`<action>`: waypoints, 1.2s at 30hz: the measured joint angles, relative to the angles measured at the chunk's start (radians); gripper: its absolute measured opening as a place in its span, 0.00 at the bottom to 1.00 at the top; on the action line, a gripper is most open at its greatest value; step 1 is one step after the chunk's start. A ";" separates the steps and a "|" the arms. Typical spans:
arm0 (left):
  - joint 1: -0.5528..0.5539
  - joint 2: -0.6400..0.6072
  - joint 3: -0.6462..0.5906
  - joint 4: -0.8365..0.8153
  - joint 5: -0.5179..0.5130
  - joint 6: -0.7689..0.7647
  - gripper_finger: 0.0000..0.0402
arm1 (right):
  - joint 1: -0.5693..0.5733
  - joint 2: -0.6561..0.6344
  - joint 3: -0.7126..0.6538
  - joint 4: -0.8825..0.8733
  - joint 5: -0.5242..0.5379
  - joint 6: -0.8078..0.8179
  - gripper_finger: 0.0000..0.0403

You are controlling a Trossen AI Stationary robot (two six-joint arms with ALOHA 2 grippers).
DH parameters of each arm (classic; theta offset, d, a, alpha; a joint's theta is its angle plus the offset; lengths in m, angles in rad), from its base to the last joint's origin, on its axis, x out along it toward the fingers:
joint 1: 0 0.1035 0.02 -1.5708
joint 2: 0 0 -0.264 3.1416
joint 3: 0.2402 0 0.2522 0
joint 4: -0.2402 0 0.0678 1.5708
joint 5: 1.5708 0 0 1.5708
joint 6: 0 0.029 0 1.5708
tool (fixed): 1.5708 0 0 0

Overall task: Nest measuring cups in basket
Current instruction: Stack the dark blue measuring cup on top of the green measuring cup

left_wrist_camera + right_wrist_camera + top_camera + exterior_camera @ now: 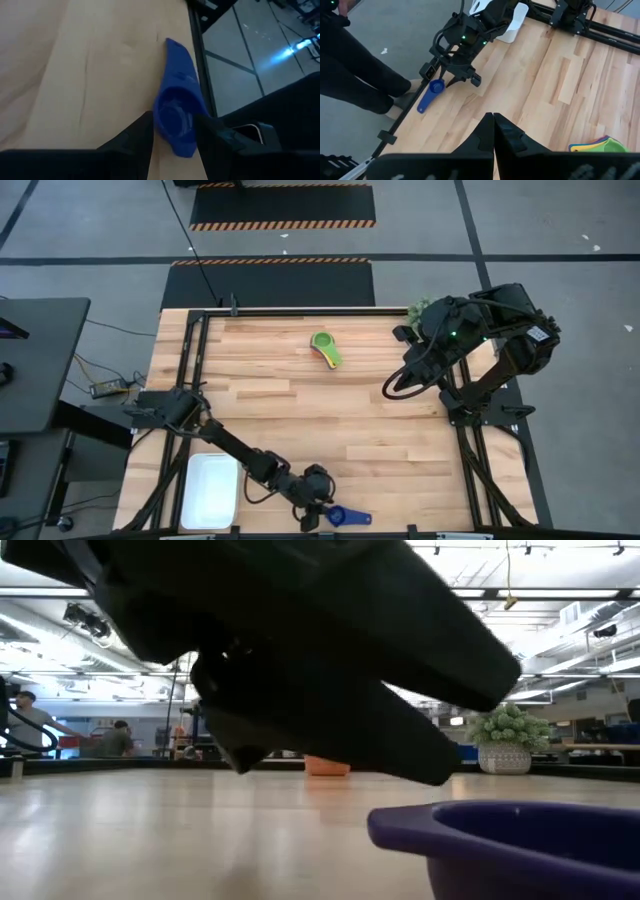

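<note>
Down at the near edge of the table point(380, 430), the left hand point(172, 131) has its two fingers set on either side of the bowl of a blue measuring cup point(176, 116), partly open and still just above its rim. The cup lies flat on the wood with its handle pointing away from the hand, right beside the table's edge. The white basket point(210, 490) sits in the near left corner, a little apart from the cup. Further back in the middle of the table lies a small stack of measuring cups point(326, 348), green on top. The right hand point(493, 118) hangs over the far right side, fingers pressed shut, holding nothing.
</note>
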 joint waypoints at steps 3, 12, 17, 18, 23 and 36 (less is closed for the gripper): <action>0.000 0.017 0.016 -0.003 0.008 0.000 0.36 | 0.000 0.000 0.000 0.000 0.000 0.000 0.01; 0.006 0.092 0.112 -0.015 0.022 -0.005 0.36 | 0.000 0.000 0.000 0.000 0.000 0.000 0.01; 0.013 0.093 0.120 -0.057 0.018 0.006 0.36 | 0.000 0.000 0.000 0.000 0.000 -0.004 0.01; 0.013 0.096 0.120 -0.057 0.018 0.006 0.36 | 0.000 0.000 0.000 0.000 0.000 -0.009 0.01; 0.014 0.101 0.120 -0.056 0.024 -0.026 0.36 | 0.000 0.000 0.000 0.000 0.000 -0.026 0.01; 0.010 0.107 0.120 -0.056 0.025 -0.027 0.36 | 0.000 0.000 0.000 0.000 0.001 -0.026 0.01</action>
